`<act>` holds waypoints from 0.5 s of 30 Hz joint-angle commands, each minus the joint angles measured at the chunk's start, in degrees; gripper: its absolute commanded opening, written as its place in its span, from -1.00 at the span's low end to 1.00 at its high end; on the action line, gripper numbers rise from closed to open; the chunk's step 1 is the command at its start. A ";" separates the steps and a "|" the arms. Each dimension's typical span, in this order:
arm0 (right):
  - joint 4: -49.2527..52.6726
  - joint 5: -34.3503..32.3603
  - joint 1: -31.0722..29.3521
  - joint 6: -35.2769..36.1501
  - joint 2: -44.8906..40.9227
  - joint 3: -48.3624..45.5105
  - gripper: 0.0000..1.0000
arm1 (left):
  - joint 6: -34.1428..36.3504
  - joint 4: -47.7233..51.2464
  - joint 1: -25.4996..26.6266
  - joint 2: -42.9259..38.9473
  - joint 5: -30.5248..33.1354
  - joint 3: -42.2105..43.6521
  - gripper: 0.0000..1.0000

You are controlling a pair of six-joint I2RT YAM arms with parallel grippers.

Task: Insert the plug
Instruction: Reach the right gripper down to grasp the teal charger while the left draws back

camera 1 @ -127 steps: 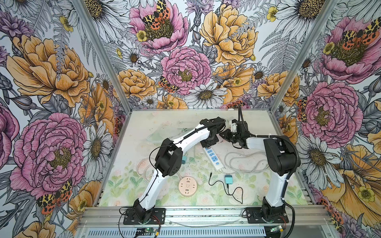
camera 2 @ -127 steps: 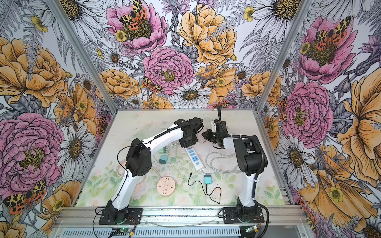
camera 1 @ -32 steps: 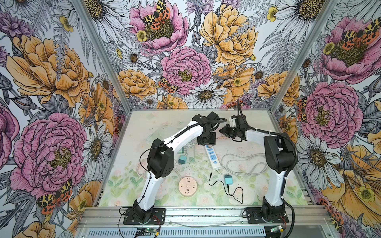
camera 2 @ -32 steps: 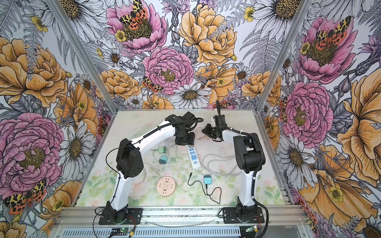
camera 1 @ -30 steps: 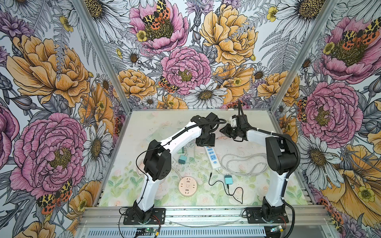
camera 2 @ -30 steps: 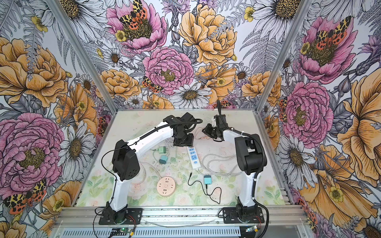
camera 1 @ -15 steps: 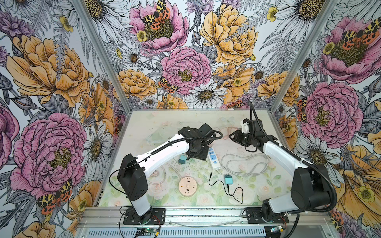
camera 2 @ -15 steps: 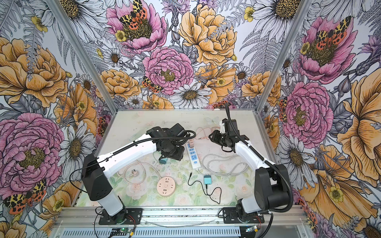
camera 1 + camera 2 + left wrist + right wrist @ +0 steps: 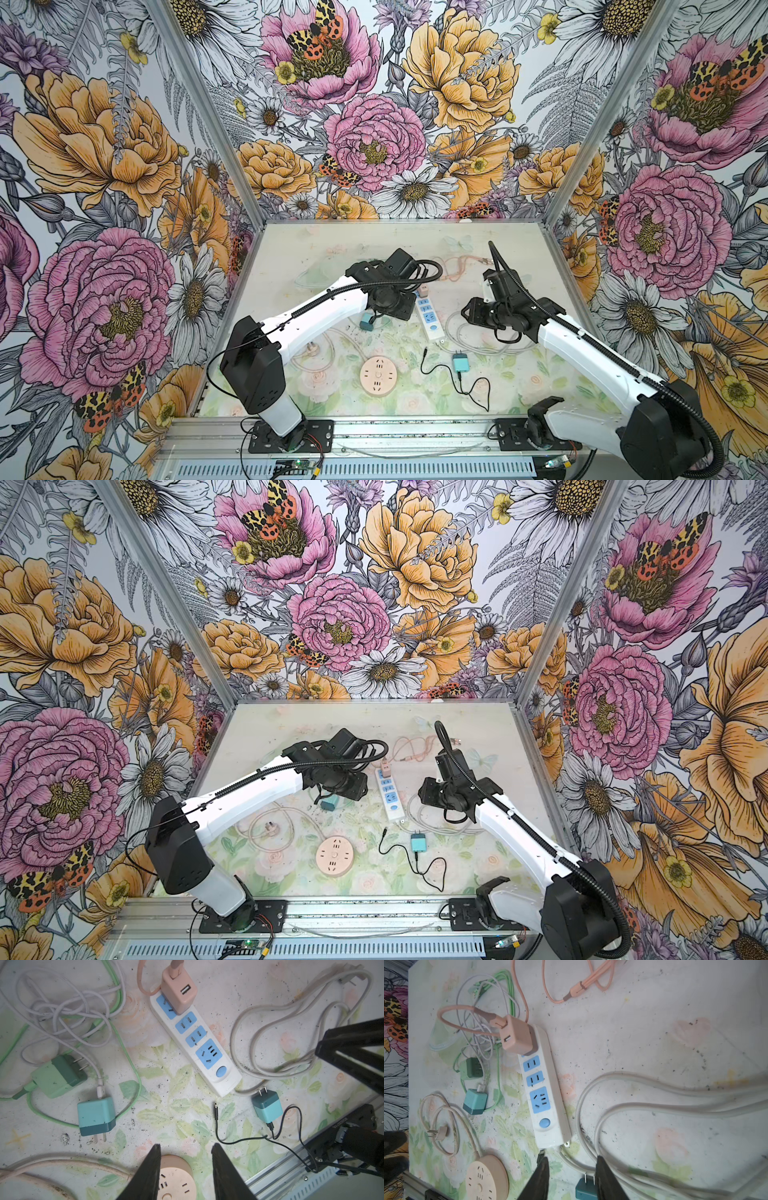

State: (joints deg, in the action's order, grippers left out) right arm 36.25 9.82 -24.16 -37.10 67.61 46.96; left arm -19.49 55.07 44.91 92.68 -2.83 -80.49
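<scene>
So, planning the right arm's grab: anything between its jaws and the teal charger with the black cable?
Nothing visible: the right gripper is open, the teal charger showing between its jaws. The strip's white cord only lies beside it.

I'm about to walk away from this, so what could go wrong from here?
The pink charger sits in the end socket of the power strip, but whether it is pushed fully home is unclear; it could work loose. The right gripper hovers open over the white cord loops and could snag them, dragging the strip.
</scene>
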 commanded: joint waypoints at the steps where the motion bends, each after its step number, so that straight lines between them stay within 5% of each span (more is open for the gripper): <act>1: 2.07 -2.42 -3.10 -2.73 -0.30 -0.70 -0.23 | 1.74 -4.01 -1.60 -1.07 -5.08 2.11 -0.15; 15: 11.30 -13.25 -22.19 -19.66 -5.43 -8.58 0.06 | 0.27 -3.97 -5.34 -1.89 -6.79 1.65 -0.05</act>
State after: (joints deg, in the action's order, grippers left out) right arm 45.15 0.84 -43.86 -50.83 63.07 39.44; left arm -19.51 52.62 39.92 92.66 -7.94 -78.35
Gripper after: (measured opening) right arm 0.528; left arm 0.472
